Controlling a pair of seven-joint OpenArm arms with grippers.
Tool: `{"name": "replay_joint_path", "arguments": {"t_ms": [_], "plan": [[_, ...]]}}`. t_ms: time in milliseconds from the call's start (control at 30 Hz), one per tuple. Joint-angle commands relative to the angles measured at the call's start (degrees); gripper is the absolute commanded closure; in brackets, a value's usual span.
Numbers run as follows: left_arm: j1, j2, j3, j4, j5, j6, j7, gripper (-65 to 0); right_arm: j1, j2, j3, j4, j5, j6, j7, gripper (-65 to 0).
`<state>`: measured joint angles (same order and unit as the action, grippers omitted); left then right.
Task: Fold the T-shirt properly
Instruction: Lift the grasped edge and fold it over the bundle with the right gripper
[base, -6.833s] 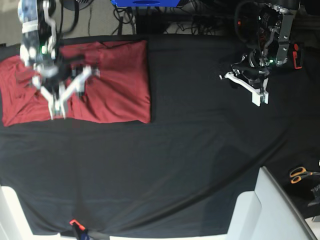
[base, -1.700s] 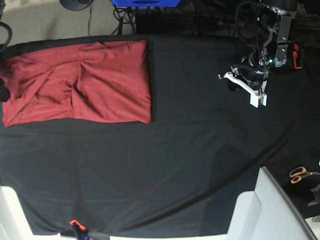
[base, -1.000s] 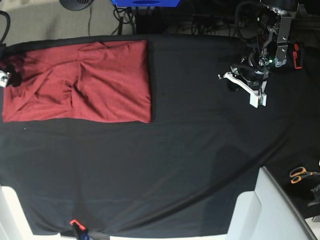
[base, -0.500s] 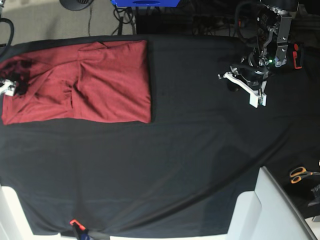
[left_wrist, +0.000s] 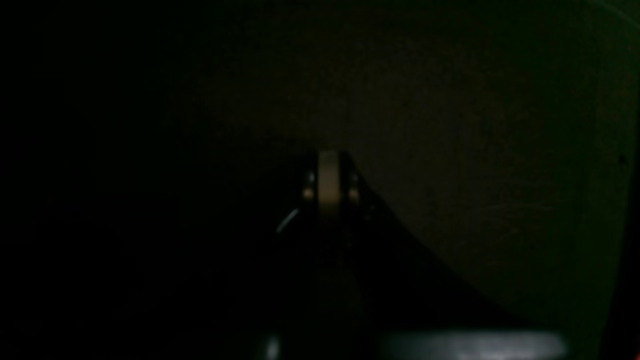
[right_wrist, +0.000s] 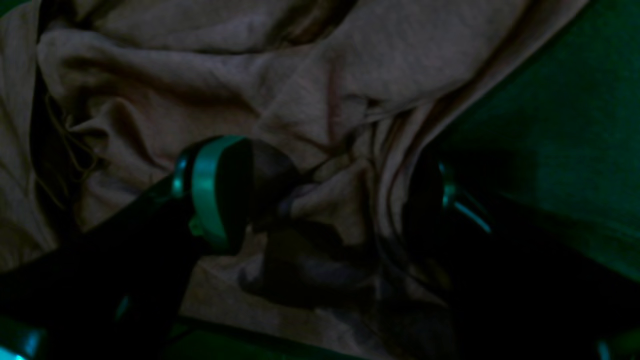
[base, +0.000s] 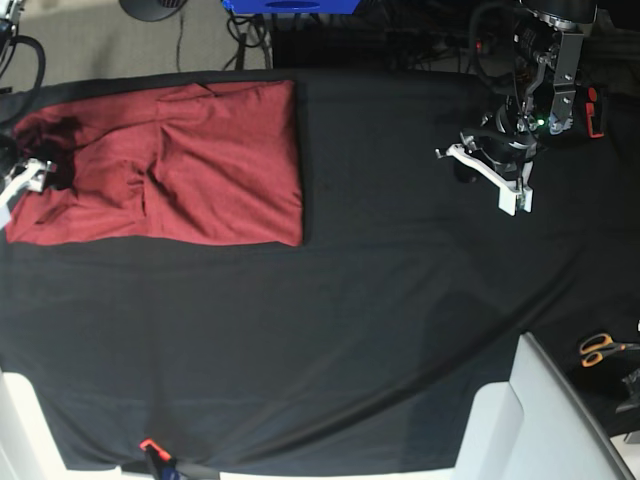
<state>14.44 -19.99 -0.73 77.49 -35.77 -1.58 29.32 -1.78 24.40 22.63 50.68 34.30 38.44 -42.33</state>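
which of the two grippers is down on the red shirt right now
The right gripper, at the T-shirt's outer edge, its jaws straddling a bunched fold. The left gripper sits far off over bare black tablecloth.

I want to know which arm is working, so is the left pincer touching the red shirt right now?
No. In the base view the left pincer hangs over bare black tablecloth, far from the T-shirt at the opposite end.

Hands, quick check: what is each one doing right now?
Left hand: closed, empty, resting away from the T-shirt.
Right hand: open, fingers straddling a bunched fold at the shirt's edge, not yet clamped on it.
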Motion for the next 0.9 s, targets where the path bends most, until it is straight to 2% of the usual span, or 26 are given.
{"name": "replay_joint_path", "arguments": {"t_ms": [0, 267, 500, 567, 867], "plan": [[0.11, -0.28, -0.1, 0.09, 0.38, 0.13, 1.84, 0.0, -1.43, -2.91, -1.67, -0.96, -1.29, 1.56, -7.74, -42.6], [0.03, -0.28, -0.1, 0.09, 0.38, 0.13, 1.84, 0.0, -1.52, -4.67, -1.31, 1.32, -1.21, 1.56, -10.2, -42.3], [0.03, -0.28, -0.1, 0.0, 0.38, 0.13, 1.84, 0.0, -3.01, -5.55, -1.23, 3.7, -1.38, 1.56, -9.76, -41.0], [0.03, -0.28, -0.1, 0.0, 0.38, 0.13, 1.84, 0.0, -3.1, -5.37, -1.23, 3.61, -1.47, 1.56, -9.76, -35.1], [0.03, -0.28, -0.1, 0.0, 0.38, 0.13, 1.84, 0.0, -1.34, -5.19, -1.23, 5.1, -1.65, 1.56, -9.67, 0.0]]}}
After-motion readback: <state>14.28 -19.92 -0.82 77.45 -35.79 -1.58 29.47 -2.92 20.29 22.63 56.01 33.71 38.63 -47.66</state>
